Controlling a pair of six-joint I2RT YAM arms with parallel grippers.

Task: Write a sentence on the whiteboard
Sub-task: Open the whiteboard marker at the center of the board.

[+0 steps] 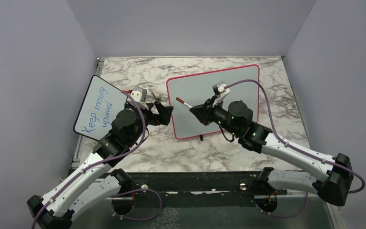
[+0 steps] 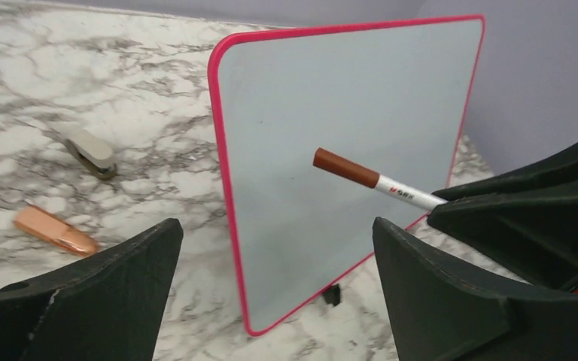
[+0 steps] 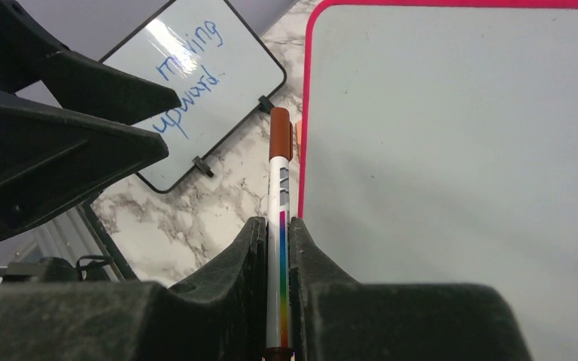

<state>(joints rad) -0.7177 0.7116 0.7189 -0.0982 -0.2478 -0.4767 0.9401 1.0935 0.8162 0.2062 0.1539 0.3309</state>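
The whiteboard [image 1: 195,88] with the pink-red frame stands upright at mid-table, and its face is blank; no red-brown sentence shows on it. It also shows in the left wrist view [image 2: 331,98] and the right wrist view [image 3: 459,150]. My right gripper [image 1: 196,109] [image 3: 278,226] is shut on a white marker [image 1: 184,102] [image 3: 279,180] with its brown cap on. The capped end points left, in front of the board's left part. My left gripper [image 1: 164,113] [image 2: 277,226] is open and empty, just left of the marker [image 2: 369,178] and facing the cap.
A smaller black-framed board [image 1: 100,107] [image 3: 196,68] with blue writing "Keep moving upward" stands at the left. A grey object [image 2: 90,150] and a copper-coloured object [image 2: 54,230] lie on the marble table left of the pink-framed board. Grey walls close in three sides.
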